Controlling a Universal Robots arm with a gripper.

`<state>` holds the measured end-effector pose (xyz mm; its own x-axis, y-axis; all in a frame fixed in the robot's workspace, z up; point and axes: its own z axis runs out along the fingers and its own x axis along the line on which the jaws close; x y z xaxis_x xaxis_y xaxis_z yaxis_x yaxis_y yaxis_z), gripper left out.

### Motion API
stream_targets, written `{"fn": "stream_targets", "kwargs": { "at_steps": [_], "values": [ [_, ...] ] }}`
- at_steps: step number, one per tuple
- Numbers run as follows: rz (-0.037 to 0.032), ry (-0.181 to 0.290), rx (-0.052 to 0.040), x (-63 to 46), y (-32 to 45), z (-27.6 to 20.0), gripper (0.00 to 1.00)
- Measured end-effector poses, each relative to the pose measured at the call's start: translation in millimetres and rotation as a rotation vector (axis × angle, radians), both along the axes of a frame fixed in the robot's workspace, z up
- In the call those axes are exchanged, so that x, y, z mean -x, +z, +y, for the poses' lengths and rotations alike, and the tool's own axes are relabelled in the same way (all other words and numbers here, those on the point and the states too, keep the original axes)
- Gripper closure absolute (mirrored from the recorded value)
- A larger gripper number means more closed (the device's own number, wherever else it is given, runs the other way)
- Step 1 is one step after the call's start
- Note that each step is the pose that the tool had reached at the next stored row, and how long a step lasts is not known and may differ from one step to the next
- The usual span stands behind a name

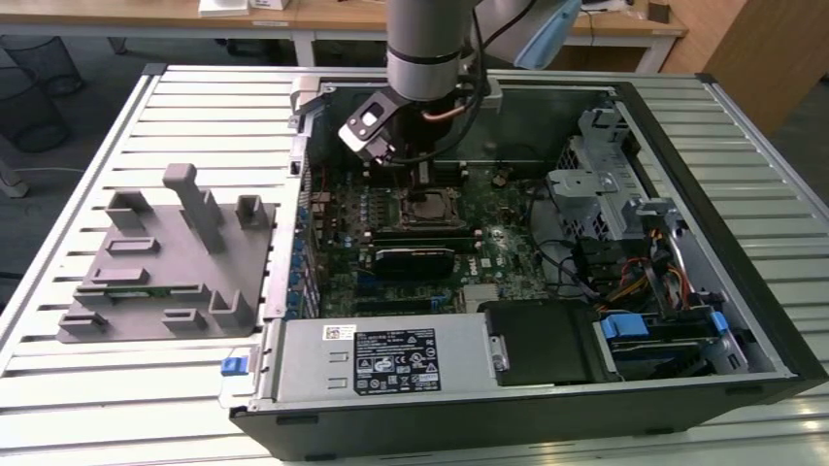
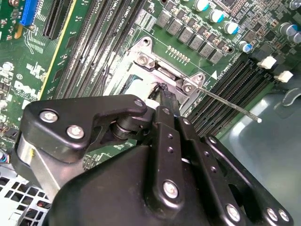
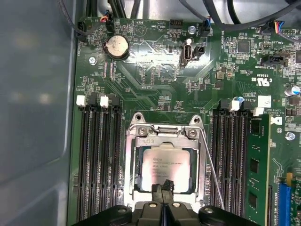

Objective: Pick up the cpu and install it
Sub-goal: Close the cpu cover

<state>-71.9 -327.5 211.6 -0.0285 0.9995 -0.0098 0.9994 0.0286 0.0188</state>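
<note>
The pincer [image 3: 163,190], fingers pressed together, touches the cpu [image 3: 165,162] in its socket [image 3: 130,155].

- Bright, even light from above washes the slatted table [image 1: 78,388]; no hard shadows there.
- Inside the computer case [image 1: 518,427] it's dimmer, darkest under the arm [image 1: 428,49].
- In the first wrist view the cpu [image 3: 165,165] gleams pale, and the case wall [image 3: 33,94] carries hazy bright patches.
- In the second wrist view dull highlights sit on the black gripper [image 2: 162,94].
</note>
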Motion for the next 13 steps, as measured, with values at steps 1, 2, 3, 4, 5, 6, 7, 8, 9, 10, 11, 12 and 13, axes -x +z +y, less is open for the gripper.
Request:
{"fn": "stream_targets", "kwargs": {
  "at_steps": [1, 2, 3, 4, 5, 6, 7, 8, 9, 10, 11, 12, 13],
  "values": [
    [-0.0001, 0.0, -0.0002, -0.6, 0.1, 0.1, 0.89],
    [0.0, 0.0, -0.0002, -1.6, 0.1, 0.1, 0.89],
    [0.0001, 0.0, 0.0, -2.7, 0.2, 0.0, 0.89],
    [0.0001, 0.0, 0.0, -4.6, 0.2, 0.0, 0.89],
    [0.0001, 0.0, 0.0, -7.4, 0.1, 0.0, 0.89],
    [0.0001, 0.0, -0.0001, -9.6, 0.1, 0.0, 0.89],
    [0.0001, 0.0, -0.0001, -11.2, 0.0, 0.0, 0.89],
    [0.0, 0.0, -0.0002, -12.4, -0.2, 0.0, 0.89],
    [0.0001, 0.0, -0.0002, -13.8, -0.2, 0.0, 0.89],
    [0.0001, 0.0, -0.0004, -15.8, -0.2, 0.0, 0.89],
    [0.0002, 0.0, -0.0004, -18.2, -0.3, 0.0, 0.89],
    [0.0003, 0.0, -0.0004, -20.0, -0.3, 0.0, 0.89],
    [0.0004, 0.0, -0.0004, -21.8, -0.3, 0.0, 0.89]
  ]
}}
